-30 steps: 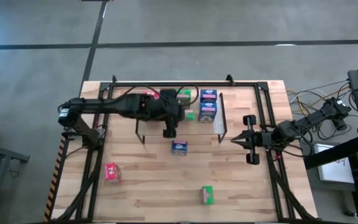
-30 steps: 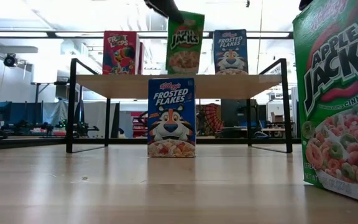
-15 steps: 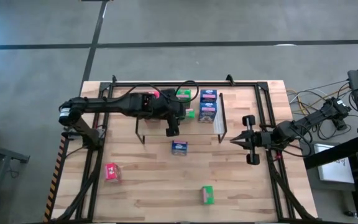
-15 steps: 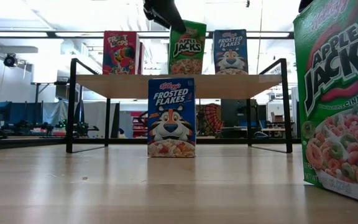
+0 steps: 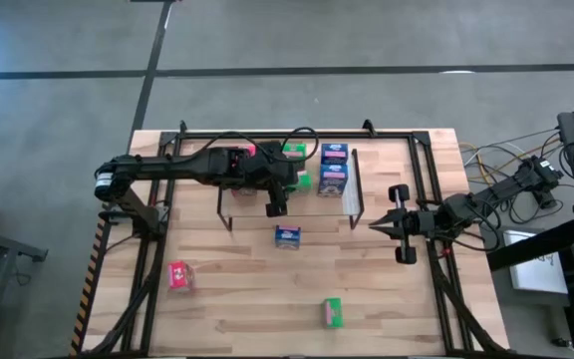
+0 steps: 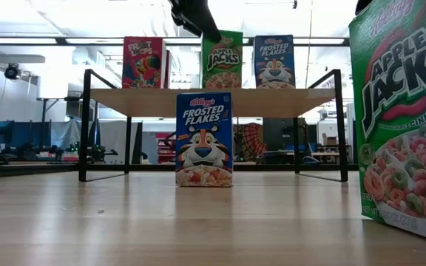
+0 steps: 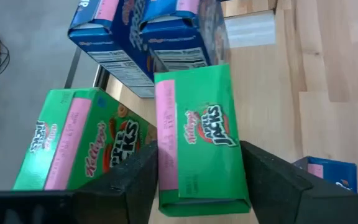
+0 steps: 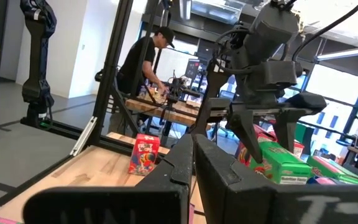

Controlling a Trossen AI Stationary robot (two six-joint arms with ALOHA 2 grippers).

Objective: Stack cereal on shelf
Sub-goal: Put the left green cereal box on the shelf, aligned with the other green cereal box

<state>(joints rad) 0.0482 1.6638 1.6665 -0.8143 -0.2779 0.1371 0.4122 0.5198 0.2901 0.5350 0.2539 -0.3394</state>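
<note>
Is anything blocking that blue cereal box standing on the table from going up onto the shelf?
Nothing visible blocks it. The blue box stands alone in front of the shelf. The left end effector hangs over the shelf at a green box. Free wood shows toward the shelf's left part.

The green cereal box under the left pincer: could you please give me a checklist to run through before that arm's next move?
1. Green box stands upright on the shelf: ok.
2. Green box is free of the left pincer: cannot tell.
3. Gap between it and the blue boxes on the shelf: cannot tell; they sit very close.
4. Right pincer is shut and parked at the table's right side, away from the shelf: ok.
5. Blue box on the table stands upright in front of the shelf, nothing against it: ok.
</note>
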